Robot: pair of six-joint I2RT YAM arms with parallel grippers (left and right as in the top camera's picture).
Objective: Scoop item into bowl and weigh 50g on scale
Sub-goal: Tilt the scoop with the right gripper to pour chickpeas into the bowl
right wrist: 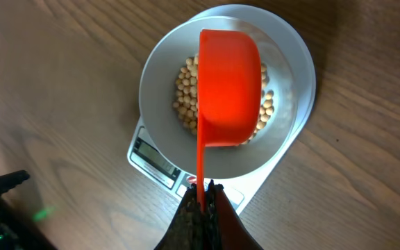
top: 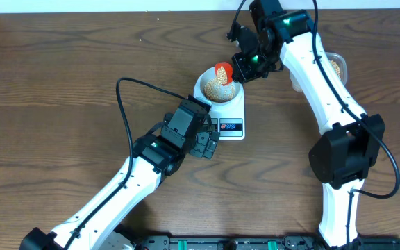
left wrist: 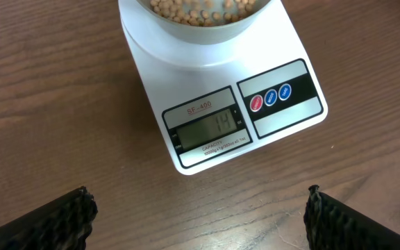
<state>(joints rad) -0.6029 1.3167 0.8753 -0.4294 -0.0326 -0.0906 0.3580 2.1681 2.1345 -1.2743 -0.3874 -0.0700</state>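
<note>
Pouring looks to be the step in hand: the right claw [right wrist: 201, 198] is clamped on the thin handle of the orange scoop [right wrist: 229, 90], which hangs mouth-down over the bowl [right wrist: 160, 76]. The bowl sits on the scale [left wrist: 186, 76] on the desk [left wrist: 47, 104], with a shallow layer of beans [right wrist: 184, 97] inside. The display [left wrist: 207, 128] seems to read 14, so most of the fifty grams is probably yet to be added. The scoop's long axis runs from the gripped handle straight out across the bowl, cup end farthest from the wrist. The left claw [left wrist: 198, 198] hovers near the scale's display edge, fingers wide apart, holding nothing.
</note>
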